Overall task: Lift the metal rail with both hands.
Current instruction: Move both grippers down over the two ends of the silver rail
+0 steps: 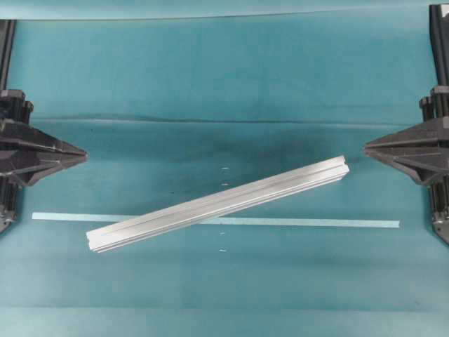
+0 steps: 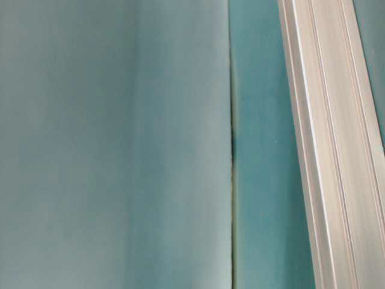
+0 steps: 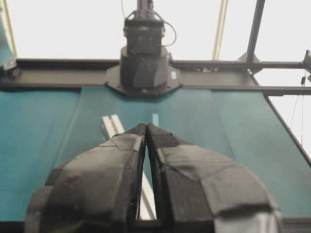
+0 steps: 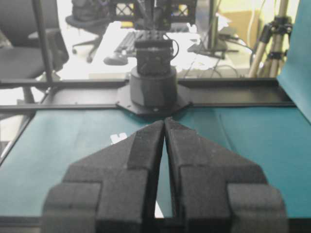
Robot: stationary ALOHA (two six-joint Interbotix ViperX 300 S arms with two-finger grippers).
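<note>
The metal rail (image 1: 217, 204) lies flat on the teal table, slanting from lower left to upper right across the middle. Its grooved silver side fills the right of the table-level view (image 2: 337, 150). My left gripper (image 1: 84, 152) waits at the left edge, slightly open with nothing held, well clear of the rail's near end. My right gripper (image 1: 365, 147) sits at the right edge, slightly open and empty, a short way up and right of the rail's upper end. In the left wrist view the rail (image 3: 111, 127) shows beyond the slightly open gripper (image 3: 146, 126). The right wrist view shows the slightly open gripper (image 4: 164, 120) and the rail's end (image 4: 115, 138).
A thin pale tape strip (image 1: 316, 223) runs across the table under the rail. Small white marks (image 1: 224, 169) dot the middle. The opposite arm's base (image 3: 145, 63) stands at the far edge in the left wrist view, and the other base (image 4: 153, 82) in the right wrist view.
</note>
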